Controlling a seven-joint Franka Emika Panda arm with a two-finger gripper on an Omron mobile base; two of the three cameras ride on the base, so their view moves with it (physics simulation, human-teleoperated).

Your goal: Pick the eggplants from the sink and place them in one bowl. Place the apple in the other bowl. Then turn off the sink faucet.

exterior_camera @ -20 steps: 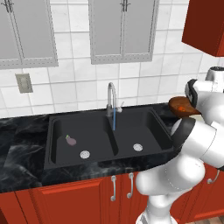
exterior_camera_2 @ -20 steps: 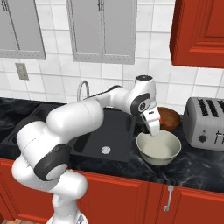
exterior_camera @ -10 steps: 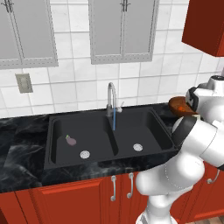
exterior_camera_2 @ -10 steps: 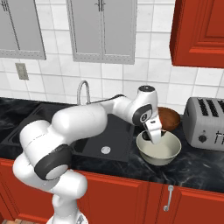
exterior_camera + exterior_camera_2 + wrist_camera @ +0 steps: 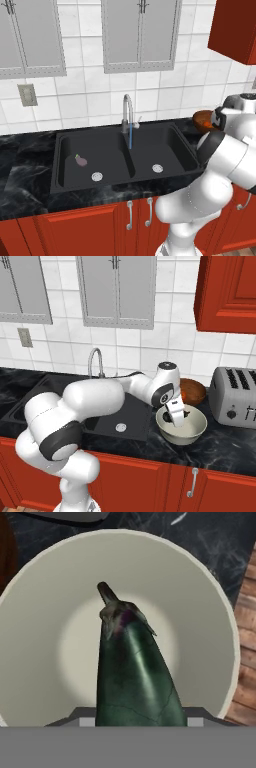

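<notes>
Eggplant (image 5: 132, 672), dark, sits pinched in the gripper (image 5: 176, 417), its long axis running straight ahead, stem outward, with the pale bowl (image 5: 210, 612) directly beyond it.

The left base view looks from behind the arm's left, forward and down onto the sink (image 5: 125, 155), the faucet (image 5: 127, 114) and the tiled wall, from some way back. The right base view looks from behind the arm's right, facing the same wall but shifted toward the toaster (image 5: 235, 397); both share the sink, the faucet and the brown bowl (image 5: 192, 391) (at the far right edge in the left view). The hand view looks straight down, very near, into the pale bowl (image 5: 210, 602).
</notes>
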